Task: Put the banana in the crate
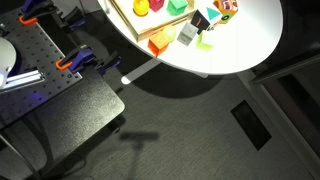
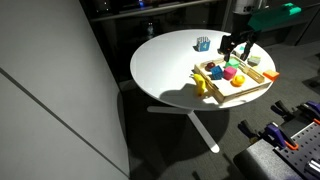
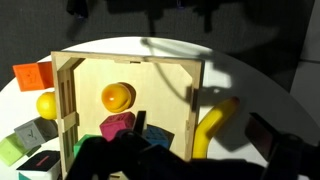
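Banana (image 3: 215,125), yellow and curved, lies on the round white table (image 2: 165,60) just beside the light wooden crate (image 3: 125,57). The pincer (image 2: 238,46) hangs above the crate; it is released.

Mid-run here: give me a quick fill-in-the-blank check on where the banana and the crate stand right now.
1. The banana lies ___ the crate.
2. The crate is made of ___.
3. The round table is ___ in colour.
Missing words: outside; wood; white.
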Robot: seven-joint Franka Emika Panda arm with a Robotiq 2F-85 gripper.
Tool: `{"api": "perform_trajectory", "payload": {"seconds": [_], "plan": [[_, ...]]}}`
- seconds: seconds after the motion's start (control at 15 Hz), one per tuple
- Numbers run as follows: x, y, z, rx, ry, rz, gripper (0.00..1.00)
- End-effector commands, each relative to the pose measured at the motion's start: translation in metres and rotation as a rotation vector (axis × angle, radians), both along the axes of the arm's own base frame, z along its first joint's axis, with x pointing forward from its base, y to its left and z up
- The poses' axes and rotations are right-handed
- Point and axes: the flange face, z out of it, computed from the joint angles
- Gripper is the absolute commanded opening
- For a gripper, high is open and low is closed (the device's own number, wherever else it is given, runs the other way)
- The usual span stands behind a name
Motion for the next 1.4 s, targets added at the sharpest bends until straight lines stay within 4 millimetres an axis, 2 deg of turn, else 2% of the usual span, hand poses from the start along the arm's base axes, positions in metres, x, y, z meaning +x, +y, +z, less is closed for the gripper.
{"api": "perform_trajectory", "payload": {"seconds": [0.0,0.2,0.47,1.0,1.33], "plan": [[0.0,0.0,0.0,0.0,0.001,0.0,1.0],[0.0,0.0,0.0,0.0,0.001,0.0,1.0],[0.008,0.002,-0.012,0.026,0.019,-0.037,1.0],[0.016,0.02,-0.054,0.031,-0.011,-0.16,1.0],[0.012,0.032,-0.081,0.03,-0.016,-0.214,1.0]]}}
